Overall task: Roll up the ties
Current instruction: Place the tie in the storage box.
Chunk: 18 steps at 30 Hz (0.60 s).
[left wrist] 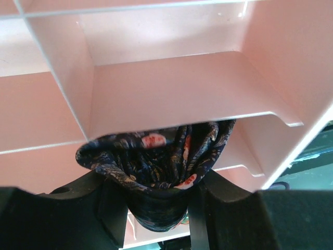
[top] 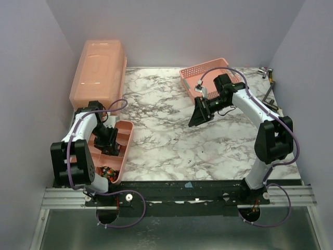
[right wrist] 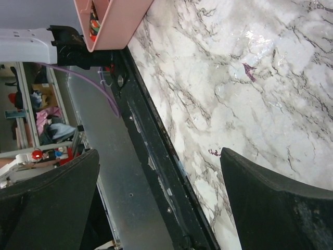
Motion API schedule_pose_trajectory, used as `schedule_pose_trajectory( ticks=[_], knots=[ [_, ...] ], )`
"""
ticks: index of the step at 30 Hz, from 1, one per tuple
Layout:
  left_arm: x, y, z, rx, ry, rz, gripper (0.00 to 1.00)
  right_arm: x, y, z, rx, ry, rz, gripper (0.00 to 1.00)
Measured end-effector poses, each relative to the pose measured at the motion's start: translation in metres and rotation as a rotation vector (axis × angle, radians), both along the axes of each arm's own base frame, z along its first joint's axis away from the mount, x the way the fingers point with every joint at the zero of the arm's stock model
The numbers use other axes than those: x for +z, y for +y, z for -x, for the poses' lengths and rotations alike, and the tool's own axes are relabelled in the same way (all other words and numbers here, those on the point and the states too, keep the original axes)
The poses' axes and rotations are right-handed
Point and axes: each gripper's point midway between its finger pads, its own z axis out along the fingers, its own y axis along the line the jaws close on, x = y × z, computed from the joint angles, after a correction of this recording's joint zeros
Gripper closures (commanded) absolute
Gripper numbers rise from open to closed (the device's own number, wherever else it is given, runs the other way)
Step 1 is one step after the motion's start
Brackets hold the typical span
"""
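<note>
Left claw (left wrist: pixel 156 208) holds coiled tie (left wrist: pixel 156 161) over tray (left wrist: pixel 171 88).

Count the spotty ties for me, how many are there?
2. The first tie is bunched in the left hand, at the pink tray. The second tie sits in the tray's nearest compartment. More may hide under the left arm.

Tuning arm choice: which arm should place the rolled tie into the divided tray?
Left. Its jaws are shut on the rolled tie over the divided tray; the right jaws hang open and empty over the table.
</note>
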Motion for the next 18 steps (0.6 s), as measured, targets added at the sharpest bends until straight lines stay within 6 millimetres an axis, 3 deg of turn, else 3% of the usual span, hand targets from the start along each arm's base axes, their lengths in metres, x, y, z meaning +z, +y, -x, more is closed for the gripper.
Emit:
schedule_pose_trajectory(
  ticks=[6,13,15,18],
  knots=[
    [-0.017,0.002,0.0,-0.019,0.05,-0.075,0.93,-0.002,-0.001,-0.001,-0.003,-0.002,0.012,0.0],
    [-0.022,0.002,0.0,-0.001,0.073,-0.148,0.84,-0.003,-0.002,-0.001,-0.005,-0.004,0.019,0.0],
    [-0.022,0.003,0.0,0.01,0.078,-0.167,0.76,-0.004,-0.002,-0.001,-0.006,-0.005,0.022,0.0],
    [-0.023,0.004,-0.003,0.02,0.074,-0.184,0.56,-0.004,-0.002,-0.001,-0.006,-0.006,0.023,0.0]
  ],
)
